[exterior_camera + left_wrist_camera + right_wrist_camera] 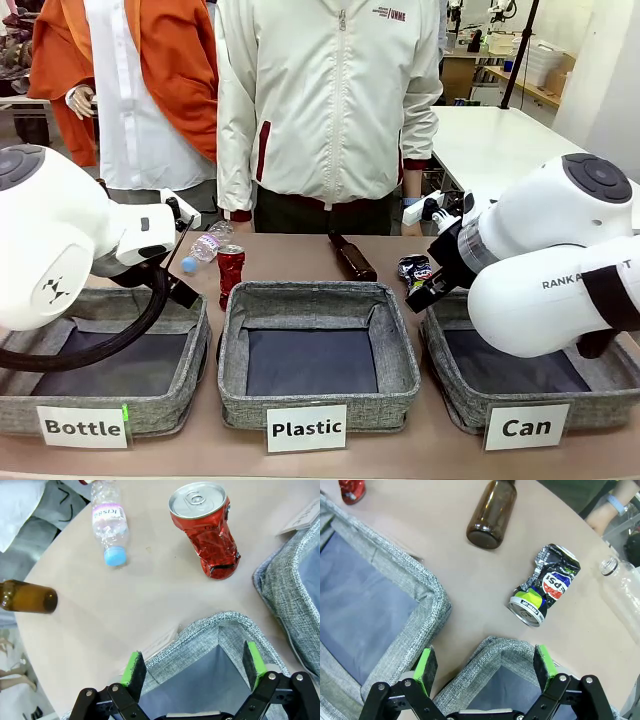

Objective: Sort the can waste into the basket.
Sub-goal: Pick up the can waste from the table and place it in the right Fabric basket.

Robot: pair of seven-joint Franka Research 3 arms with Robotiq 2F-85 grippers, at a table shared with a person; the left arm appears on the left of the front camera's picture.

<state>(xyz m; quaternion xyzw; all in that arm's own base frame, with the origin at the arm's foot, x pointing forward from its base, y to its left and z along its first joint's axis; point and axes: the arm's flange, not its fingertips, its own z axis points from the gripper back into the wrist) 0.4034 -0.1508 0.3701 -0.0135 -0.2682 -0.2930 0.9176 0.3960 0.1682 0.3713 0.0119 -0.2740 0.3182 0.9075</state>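
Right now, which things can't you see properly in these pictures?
Front view: crushed dark can, partly behind the right arm.
Front view: Can basket, right part covered by that arm.
Left wrist view: brown bottle, mostly cut off by the left edge.
Right wrist view: clear bottle, body runs off the right edge.

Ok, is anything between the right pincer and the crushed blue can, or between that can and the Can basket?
Nothing visible. The open right pincer hangs over the Can basket's rim, and the crushed blue can lies on bare table just beyond it. The brown bottle and clear bottle lie off to either side.
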